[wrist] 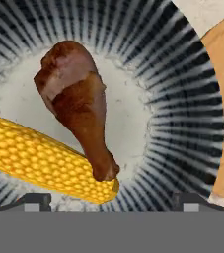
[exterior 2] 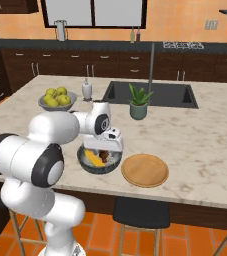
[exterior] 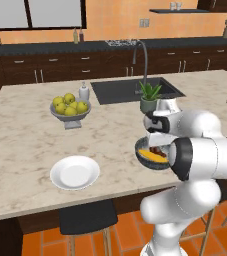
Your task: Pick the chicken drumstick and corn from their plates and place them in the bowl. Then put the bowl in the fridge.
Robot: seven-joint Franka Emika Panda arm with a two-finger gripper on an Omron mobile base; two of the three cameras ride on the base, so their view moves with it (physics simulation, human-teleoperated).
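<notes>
white plate (exterior: 75, 172): it lies bare on the left part of the desk (exterior: 25, 140), well apart from the bowl; nothing is left to pick from it
fruit bowl (exterior: 70, 111): a grey pedestal bowl with yellow-green fruits stands behind the white plate; the risk is small, as it is not near the arm
corn (wrist: 44, 160): it lies in the bowl, slanted across the bottom, under the thin end of the drumstick
chicken drumstick (wrist: 79, 106): it lies in the bowl too, with the thick end up in the hand view and the bone end resting on the corn; I judge that it can roll if the bowl tilts
bowl (exterior 2: 99, 161): it stands near the front edge of the desk, just beside the wooden plate; a push instead of a grasp can slide it over the edge
pincer (wrist: 108, 202): it hovers just above the bowl with the tips spread wide and holding nothing; to take the rim, one finger must go inside, where it can hit the food
wooden plate (exterior 2: 145, 170): it is bare and close at the right of the bowl; the outer finger can strike its rim
fridge: I judge that the carrying step is not yet begun; a weak hold on the rim can spill both foods on the way
</notes>
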